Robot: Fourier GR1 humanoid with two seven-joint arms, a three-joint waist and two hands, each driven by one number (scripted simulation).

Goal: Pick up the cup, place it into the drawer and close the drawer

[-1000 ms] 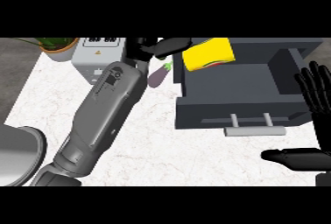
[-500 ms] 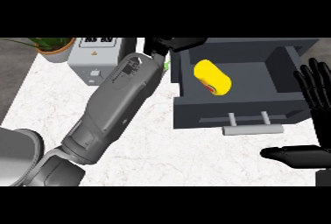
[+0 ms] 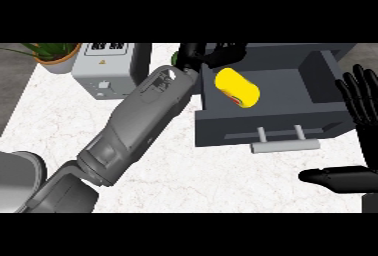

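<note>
**Cup in the drawer, drawer not yet closed**

The yellow cup [image 3: 236, 87] lies on its side inside the open drawer [image 3: 251, 127], towards the drawer's far left corner and apart from both hands. That suits the task: it sits fully below the walls, so nothing seems to stand in the way of sliding the drawer closed.

The left hand [image 3: 215, 53] hovers over the far left rim of the drawer, just beyond the cup. Its fingers are spread and relaxed and hold nothing, as fits a hand with the cup out of it. The left forearm [image 3: 140, 125] slants across the counter [image 3: 207, 180] from the near left to reach that corner.

The right hand [image 3: 360, 110] rests at the right edge, just beside the drawer's right wall, fingers straight and pointing away, thumb out to the left, holding nothing.

The drawer's handle [image 3: 284, 146] sticks out from its near face. Closing looks like the step left, and it calls for a push on that near face towards the far side. A grey box [image 3: 107, 70] and a potted plant [image 3: 55, 55] stand at the far left, well away from the drawer.
</note>
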